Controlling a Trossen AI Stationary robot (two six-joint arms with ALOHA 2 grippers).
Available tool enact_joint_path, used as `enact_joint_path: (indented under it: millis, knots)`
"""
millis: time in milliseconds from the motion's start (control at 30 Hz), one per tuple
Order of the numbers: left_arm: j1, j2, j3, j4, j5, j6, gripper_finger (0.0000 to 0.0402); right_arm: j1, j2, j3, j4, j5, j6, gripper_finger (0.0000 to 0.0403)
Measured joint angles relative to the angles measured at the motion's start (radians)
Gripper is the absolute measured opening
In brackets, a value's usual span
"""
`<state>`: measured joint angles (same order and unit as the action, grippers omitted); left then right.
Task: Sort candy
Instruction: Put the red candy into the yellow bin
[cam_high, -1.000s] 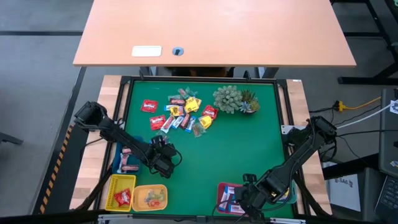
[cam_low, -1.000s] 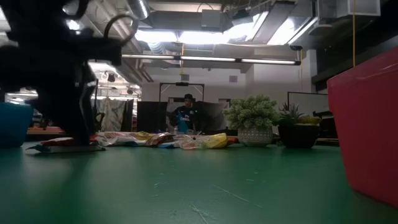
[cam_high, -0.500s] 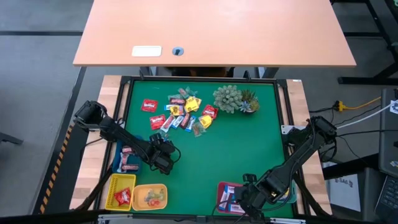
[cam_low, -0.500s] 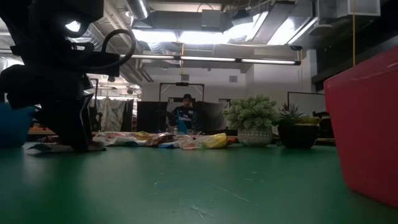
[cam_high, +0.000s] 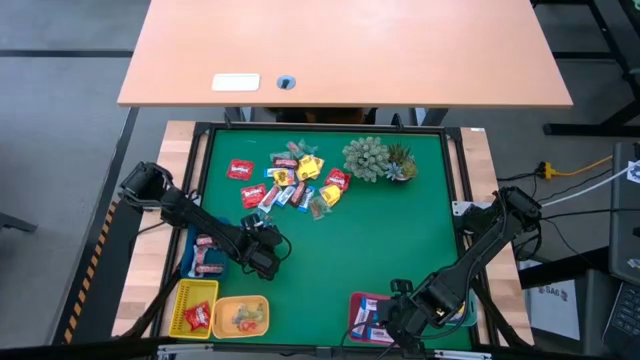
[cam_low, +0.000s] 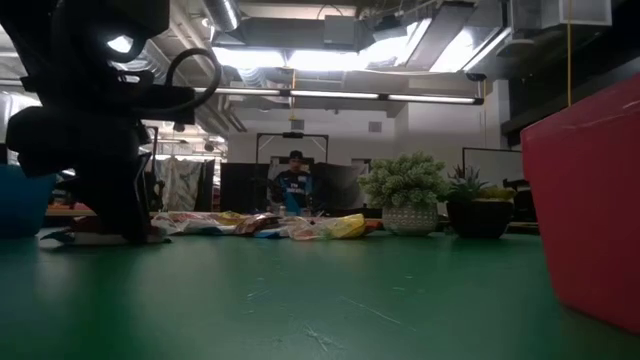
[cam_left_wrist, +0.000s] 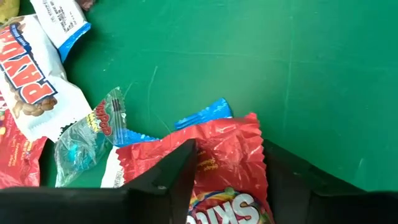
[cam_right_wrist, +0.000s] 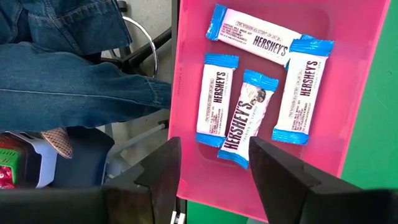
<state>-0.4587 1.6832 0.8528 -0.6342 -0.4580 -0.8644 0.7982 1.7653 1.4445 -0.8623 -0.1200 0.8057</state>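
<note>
The left end effector (cam_left_wrist: 227, 180) straddles a red candy pack (cam_left_wrist: 227, 171), fingers running along its long axis, grip unclear.

four blue-and-white bars (cam_right_wrist: 252, 74) lay in a pink tray (cam_right_wrist: 354, 93), and each wrapper read "hershey's" in dark letters. a white wrapper (cam_left_wrist: 31, 81) on the green mat (cam_left_wrist: 311, 74) carried red letters reading "payda", cut off at the picture's edge. a red packet (cam_left_wrist: 227, 180) showed white letters "ski", with the rest of the word out of view. a small clear wrapper (cam_left_wrist: 93, 134) bore red print that was too small to read. nothing legible showed in the high or low views.
</note>
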Motion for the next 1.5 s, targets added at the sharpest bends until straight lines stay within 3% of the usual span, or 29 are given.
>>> enact_joint_path:
  millis: [633, 1233, 1500]
  knots:
    - [0.000, 0.000, 0.001, 0.012, 0.003, -0.051, 0.0070, 0.000, 0.000, 0.000, 0.000, 0.000, 0.000, 0.0189]
    - [0.000, 0.001, -0.001, 0.281, 0.035, -0.050, 0.0006, 0.000, 0.000, 0.000, 0.000, 0.000, 0.000, 0.0189]
    - [-0.001, 0.001, -0.001, 0.402, 0.087, -0.050, 0.0001, 0.000, 0.000, 0.000, 0.000, 0.000, 0.000, 0.0189]
